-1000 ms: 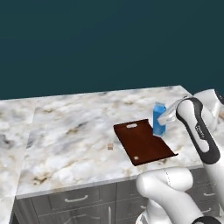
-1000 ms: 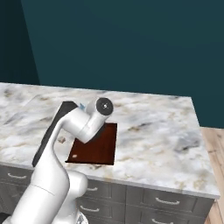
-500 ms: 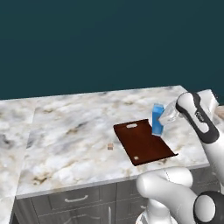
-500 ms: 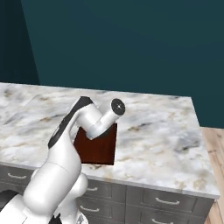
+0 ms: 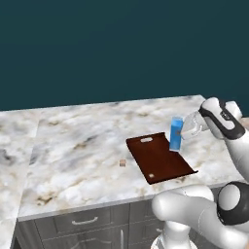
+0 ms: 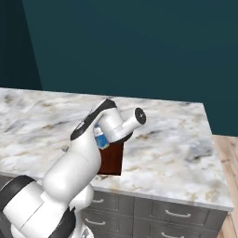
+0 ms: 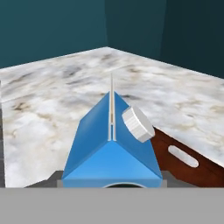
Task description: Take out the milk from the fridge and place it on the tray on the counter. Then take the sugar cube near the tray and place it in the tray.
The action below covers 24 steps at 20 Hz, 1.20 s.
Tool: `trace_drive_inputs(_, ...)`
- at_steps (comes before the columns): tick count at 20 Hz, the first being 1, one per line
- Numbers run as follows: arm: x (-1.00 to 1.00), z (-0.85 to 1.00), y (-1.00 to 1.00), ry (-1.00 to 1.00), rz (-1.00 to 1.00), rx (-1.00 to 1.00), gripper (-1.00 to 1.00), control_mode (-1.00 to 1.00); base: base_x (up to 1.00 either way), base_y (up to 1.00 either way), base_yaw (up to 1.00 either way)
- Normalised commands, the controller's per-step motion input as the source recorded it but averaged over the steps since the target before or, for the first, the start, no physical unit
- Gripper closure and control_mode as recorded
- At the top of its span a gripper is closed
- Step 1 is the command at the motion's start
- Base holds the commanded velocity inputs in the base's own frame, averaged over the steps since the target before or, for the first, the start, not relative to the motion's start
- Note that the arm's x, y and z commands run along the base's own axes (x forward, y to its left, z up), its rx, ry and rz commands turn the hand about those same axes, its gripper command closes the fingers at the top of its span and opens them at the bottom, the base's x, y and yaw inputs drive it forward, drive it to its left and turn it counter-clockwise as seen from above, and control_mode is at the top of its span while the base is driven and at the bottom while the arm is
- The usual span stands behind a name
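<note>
Milk [image 5: 176, 134] now lower, in hand [image 5: 187, 132]

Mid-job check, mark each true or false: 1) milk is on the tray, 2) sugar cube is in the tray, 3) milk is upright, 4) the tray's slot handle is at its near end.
1) The milk stands on the tray: true.
2) False: the sugar cube lies on the counter, beside the tray.
3) True.
4) False: the slot is at the far end, toward the wall.
</note>
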Motion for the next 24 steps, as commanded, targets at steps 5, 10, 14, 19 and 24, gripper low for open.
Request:
trace_drive_inputs(5,0.18,-0.24,0.02,0.0,0.0,0.0,1.0,-1.0,0.0,0.0,0.0)
trace_drive_inputs(10,0.16,-0.26,0.0,0.0,0.0,0.0,1.0,-1.0,0.0,0.0,0.0)
trace_drive_inputs(14,0.17,-0.29,0.0,0.0,0.0,0.0,1.0,-1.0,0.0,0.0,0.0)
trace_drive_inputs(19,0.17,-0.34,0.0,0.0,0.0,0.02,1.0,-1.0,0.0,0.0,0.0)
trace_drive_inputs(24,0.13,-0.37,0.0,0.0,0.01,0.03,1.0,-1.0,0.0,0.0,0.0)
